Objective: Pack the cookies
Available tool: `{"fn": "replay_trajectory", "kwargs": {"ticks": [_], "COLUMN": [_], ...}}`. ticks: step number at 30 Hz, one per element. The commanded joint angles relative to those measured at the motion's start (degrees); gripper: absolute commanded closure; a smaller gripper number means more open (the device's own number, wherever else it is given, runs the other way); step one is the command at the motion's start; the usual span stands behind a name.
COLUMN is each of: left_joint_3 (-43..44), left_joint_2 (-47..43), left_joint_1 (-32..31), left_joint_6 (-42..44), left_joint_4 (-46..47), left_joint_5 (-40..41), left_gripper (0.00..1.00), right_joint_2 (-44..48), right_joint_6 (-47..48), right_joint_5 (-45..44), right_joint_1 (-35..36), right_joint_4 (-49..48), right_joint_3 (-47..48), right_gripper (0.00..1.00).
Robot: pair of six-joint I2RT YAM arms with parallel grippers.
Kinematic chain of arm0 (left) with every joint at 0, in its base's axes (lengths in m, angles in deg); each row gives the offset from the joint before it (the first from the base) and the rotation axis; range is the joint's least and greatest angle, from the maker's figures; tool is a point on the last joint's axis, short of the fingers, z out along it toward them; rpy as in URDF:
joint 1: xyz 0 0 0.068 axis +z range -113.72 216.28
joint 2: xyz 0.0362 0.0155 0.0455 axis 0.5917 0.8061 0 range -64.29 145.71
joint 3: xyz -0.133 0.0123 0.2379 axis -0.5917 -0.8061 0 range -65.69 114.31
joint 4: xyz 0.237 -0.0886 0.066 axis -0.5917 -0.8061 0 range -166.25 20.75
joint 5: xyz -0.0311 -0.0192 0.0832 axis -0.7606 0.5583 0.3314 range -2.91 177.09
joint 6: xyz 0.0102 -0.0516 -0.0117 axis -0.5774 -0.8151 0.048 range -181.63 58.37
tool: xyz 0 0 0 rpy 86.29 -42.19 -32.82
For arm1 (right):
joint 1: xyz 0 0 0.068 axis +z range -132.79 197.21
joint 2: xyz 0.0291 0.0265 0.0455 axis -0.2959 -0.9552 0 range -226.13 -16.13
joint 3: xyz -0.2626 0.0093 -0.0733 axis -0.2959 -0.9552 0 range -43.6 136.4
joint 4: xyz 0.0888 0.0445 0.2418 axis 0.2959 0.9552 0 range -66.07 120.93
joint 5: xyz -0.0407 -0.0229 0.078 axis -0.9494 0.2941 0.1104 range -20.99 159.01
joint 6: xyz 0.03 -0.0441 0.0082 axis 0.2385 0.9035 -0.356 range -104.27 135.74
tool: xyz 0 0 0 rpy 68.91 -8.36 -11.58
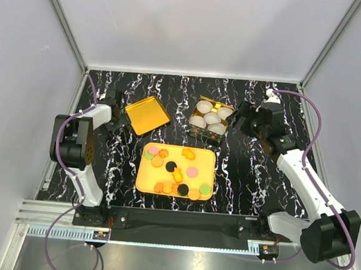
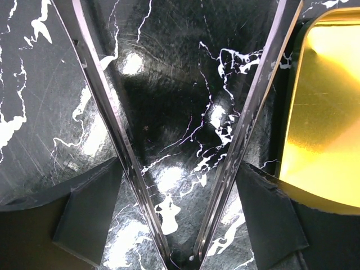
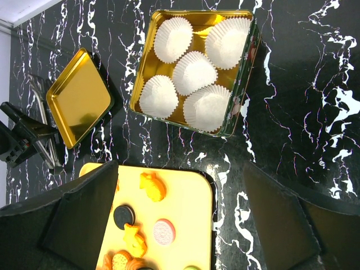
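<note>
we are at the start: the small round cookies (image 1: 172,167) lie on the flat yellow tray (image 1: 205,159), none in the gold tin of white paper cups (image 3: 154,68). our left gripper (image 2: 177,67) has metal tongs between its fingers and our right gripper (image 3: 180,214) gapes, holding nothing; next, one should descend on a cookie.

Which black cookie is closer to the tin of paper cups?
The black cookie near the tray's middle; the other black cookie lies along the tray's near edge, farther from the tin.

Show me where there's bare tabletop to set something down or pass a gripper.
Free: the far strip of table behind the gold lid and tin; the patch between the yellow tray and right arm. Crowded: the tray's cookies, the cup-filled tin, and the narrow gap between lid and tin.
</note>
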Motion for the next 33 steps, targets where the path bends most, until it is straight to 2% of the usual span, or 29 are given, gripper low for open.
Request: {"fn": "replay_trajectory", "kwargs": {"ticks": [1,5,8,13,15,22,33], "left_joint_3": [0.4,0.6,0.4,2.2,3.3,8.1,5.8], "left_joint_2": [-0.1,0.6,0.7,-1.0,-2.8,-13.9,-28.5], "left_joint_1": [0.3,0.2,0.2,0.2,0.2,0.1,-3.4], "left_joint_6": [0.9,1.1,0.9,1.0,1.2,2.4,6.4], "left_joint_4": [-1.5,-2.1,-1.9,-3.4,-5.0,-11.2,-15.6], "left_joint_5": [-0.5,-0.7,-0.8,-1.0,-0.9,0.1,-1.7], "left_gripper": [0.13,0.14,0.19,0.40,0.43,0.43,0.41], "right_joint_2": [-0.6,-1.1,-1.0,-0.9,-1.0,-1.0,-1.7], "right_joint_6": [0.9,0.8,0.9,1.1,1.0,1.0,1.2], "right_joint_5": [1.0,1.1,1.0,0.9,0.9,1.0,0.6], "right_joint_1": [0.3,0.3,0.3,0.3,0.3,0.3,0.3], "right_joint_4": [-0.7,-0.3,-0.2,0.0,-0.1,0.1,0.3], "right_joint_3": [1.9,2.2,2.2,2.1,2.2,2.3,2.5], "right_gripper": [0.00,0.00,0.00,0.00,0.00,0.00,0.00]}}
